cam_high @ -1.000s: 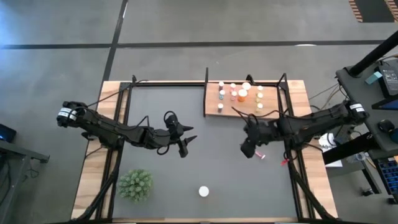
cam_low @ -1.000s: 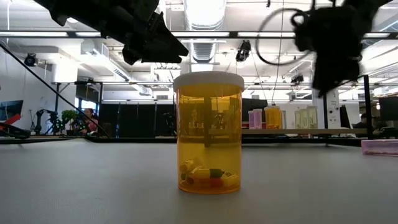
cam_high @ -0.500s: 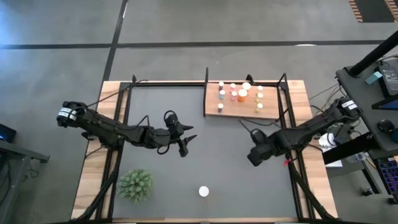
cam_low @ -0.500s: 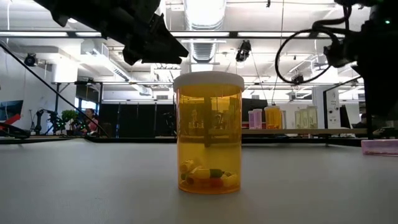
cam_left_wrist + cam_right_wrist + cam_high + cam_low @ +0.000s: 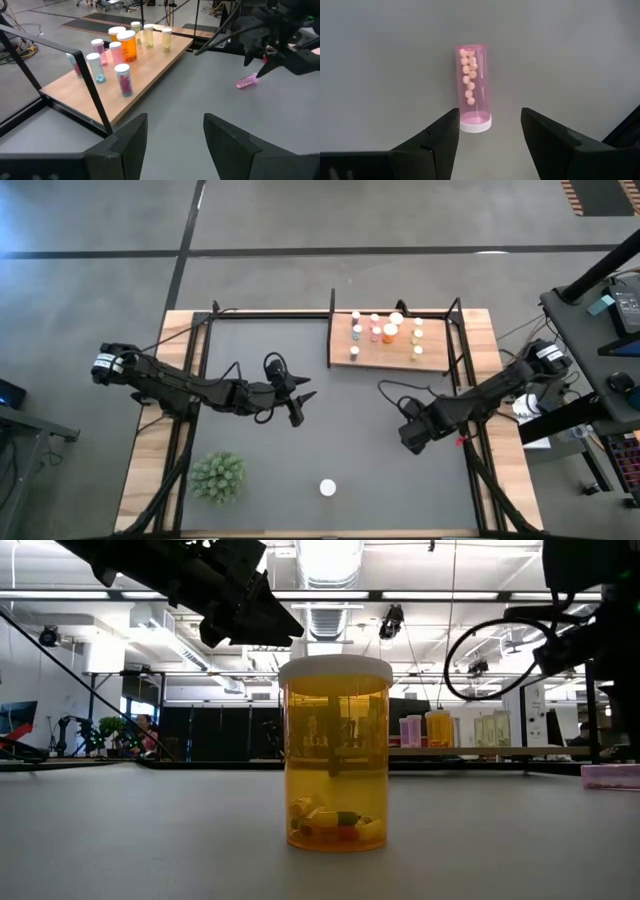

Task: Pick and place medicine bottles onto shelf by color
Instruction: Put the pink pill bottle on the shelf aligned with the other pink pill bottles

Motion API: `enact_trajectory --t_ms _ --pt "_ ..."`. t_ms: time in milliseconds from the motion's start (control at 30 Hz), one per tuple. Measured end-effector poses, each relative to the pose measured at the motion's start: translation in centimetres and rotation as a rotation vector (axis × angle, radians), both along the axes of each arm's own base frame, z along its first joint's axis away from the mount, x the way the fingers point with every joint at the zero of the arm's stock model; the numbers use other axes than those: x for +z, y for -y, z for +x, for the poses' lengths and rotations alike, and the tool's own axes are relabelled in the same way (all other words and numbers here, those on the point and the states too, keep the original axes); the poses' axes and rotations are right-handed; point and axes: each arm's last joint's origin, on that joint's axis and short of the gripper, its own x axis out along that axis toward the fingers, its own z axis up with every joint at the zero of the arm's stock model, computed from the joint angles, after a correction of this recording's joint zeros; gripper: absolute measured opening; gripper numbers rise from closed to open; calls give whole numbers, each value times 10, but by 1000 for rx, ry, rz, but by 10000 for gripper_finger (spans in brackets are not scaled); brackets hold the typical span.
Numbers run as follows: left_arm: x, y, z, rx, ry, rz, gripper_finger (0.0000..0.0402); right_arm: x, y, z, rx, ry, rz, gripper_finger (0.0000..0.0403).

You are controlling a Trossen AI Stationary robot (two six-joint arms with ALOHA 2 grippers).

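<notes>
Grey mat (image 5: 350, 440) bears a fallen pink bottle (image 5: 471, 87) (capped) under the right end effector (image 5: 487, 137), parted, empty.

Left gripper (image 5: 174, 145) fingers apart, shelf (image 5: 150, 70) with upright medicine bottles (image 5: 126, 46), pink bottle (image 5: 247, 80) lying beyond

Bottles on shelf (image 5: 150, 70): ten counted in left wrist view, white caps. Pink, four. Orange, two. Pale yellow-green, three. Light blue, one.

Loose on mat: one pink bottle (image 5: 471, 86) lying flat; one orange bottle (image 5: 335, 752) upright.

Grippers: two.
</notes>
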Motion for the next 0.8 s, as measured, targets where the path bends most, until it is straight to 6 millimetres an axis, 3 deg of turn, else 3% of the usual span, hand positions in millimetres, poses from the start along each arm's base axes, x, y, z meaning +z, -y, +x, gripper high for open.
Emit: enact_trajectory --t_ms 600,800 --pt "0 0 0 1 1 -1 178 -26 3 -8 18 -1 36 202" --pt "0 0 0 2 2 -1 178 -27 3 -8 28 1 38 165"
